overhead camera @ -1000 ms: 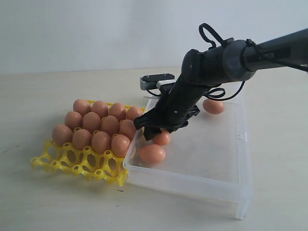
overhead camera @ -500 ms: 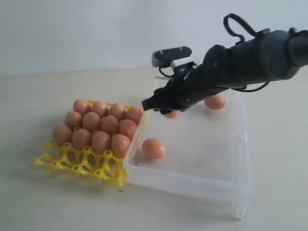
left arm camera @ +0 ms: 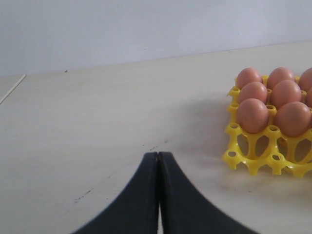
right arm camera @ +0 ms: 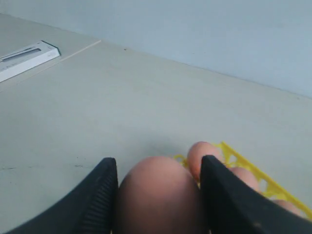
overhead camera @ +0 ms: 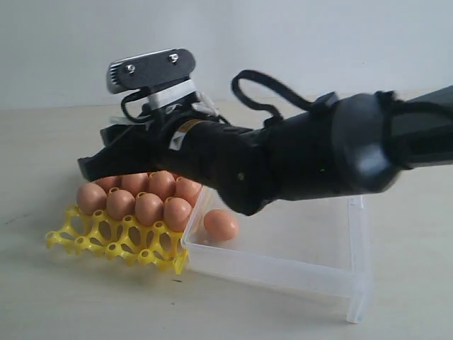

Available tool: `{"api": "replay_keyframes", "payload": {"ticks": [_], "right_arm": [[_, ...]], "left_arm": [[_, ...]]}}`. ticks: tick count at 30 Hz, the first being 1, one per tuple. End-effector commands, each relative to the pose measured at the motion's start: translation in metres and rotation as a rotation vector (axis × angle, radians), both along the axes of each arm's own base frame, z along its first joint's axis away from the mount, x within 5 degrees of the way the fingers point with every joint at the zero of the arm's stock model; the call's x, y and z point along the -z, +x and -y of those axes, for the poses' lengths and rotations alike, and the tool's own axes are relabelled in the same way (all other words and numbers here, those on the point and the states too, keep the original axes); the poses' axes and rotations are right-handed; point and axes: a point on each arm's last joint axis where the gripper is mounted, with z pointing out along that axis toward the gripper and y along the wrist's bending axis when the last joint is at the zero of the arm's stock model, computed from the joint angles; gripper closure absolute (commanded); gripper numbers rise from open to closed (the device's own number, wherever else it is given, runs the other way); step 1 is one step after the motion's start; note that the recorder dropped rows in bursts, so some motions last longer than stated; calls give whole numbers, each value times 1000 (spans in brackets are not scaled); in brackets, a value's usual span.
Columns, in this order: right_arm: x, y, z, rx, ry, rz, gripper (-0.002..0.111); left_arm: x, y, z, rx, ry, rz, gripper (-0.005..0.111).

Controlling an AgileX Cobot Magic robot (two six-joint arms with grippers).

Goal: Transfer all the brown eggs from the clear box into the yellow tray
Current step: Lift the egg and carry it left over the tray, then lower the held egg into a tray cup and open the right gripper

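right wrist view: right gripper (right arm camera: 158, 162) clamped on held egg (right arm camera: 158, 195), above the yellow tray (overhead camera: 134, 248). tray eggs (overhead camera: 134, 205) fill the rear cups. loose egg (overhead camera: 221, 224) lies in the clear box (overhead camera: 283, 273), near corner by the tray. left gripper (left arm camera: 158, 163) closed, empty, over the table (left arm camera: 97, 122) beside the tray.

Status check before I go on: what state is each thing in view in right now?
Right gripper: jaws closed on one brown egg, held in the air.
Left gripper: jaws shut, empty.
Yellow tray: tray eggs fill the visible rear cups; front row empty.
Clear box: one loose egg inside; rest hidden by the arm.
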Motion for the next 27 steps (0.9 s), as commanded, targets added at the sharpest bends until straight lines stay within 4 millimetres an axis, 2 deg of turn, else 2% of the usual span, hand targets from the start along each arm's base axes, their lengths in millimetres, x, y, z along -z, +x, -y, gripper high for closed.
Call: {"api": "replay_keyframes", "payload": {"ticks": [1,6,12,15,19,27], "right_arm": [[15,9,-40,-60,19,9,108],[37,17,-65,-88,4,-74,108],[62,20,-76,-97,-35,-109,108],[66,19,-79,-100,-32,-106,108],[75,6,-89,-133,-42,-110,108],[77,4,-94,-141,-42,-110,108]], "left_arm": [[-3,0,0,0,-11,23,107],[-3,0,0,0,-11,23,107],[-3,0,0,0,-11,23,107],[-3,0,0,0,-11,23,107],[-3,0,0,0,-11,23,107],[-3,0,0,0,-11,23,107]]}}
